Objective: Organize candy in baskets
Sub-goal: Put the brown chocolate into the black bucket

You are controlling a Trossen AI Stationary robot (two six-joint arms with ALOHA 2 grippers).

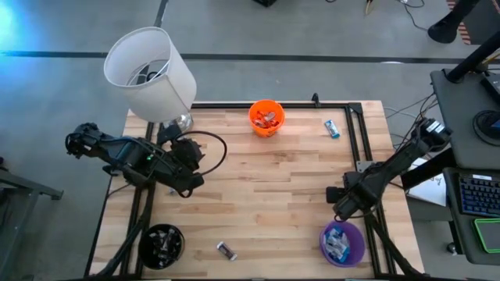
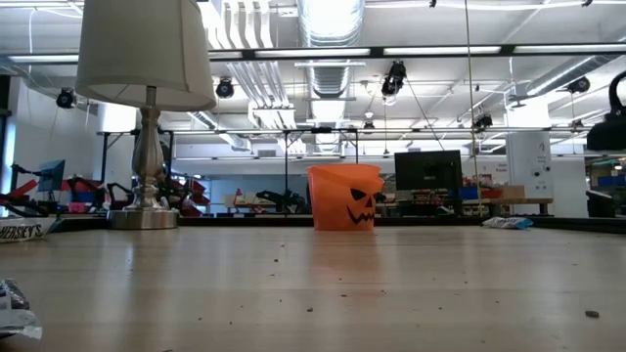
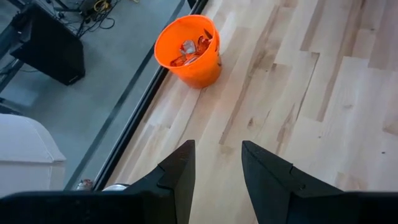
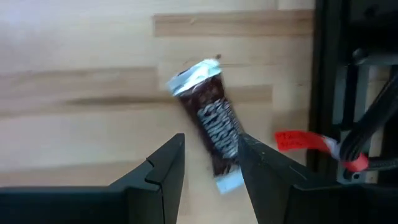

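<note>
My right gripper (image 1: 337, 201) is open near the table's right edge, low over the table just beyond the purple bucket (image 1: 342, 243), which holds several candies. In the right wrist view a dark brown candy with silver ends (image 4: 210, 134) lies slanted between the open fingers (image 4: 211, 140), and it looks blurred. My left gripper (image 1: 187, 183) is open over the table's left part (image 3: 217, 144) and holds nothing. The orange bucket (image 1: 266, 117) with red candies stands at the far edge. The black bucket (image 1: 162, 243) stands at the near left corner. A light blue candy (image 1: 333, 128) and a dark candy (image 1: 226, 250) lie on the table. My right gripper stands open around the dark brown candy. The candy's silver end (image 4: 227, 182) shows close to the inner side of one finger (image 4: 261, 168). I cannot tell whether it touches the finger. It is not pinched between the two.
A white lampshade (image 1: 148, 74) on a silver base (image 2: 144, 217) stands at the far left corner. A black frame rail (image 4: 323, 93) with a red tag runs along the table's right side. Bare wood lies across the middle of the table (image 1: 266, 187).
</note>
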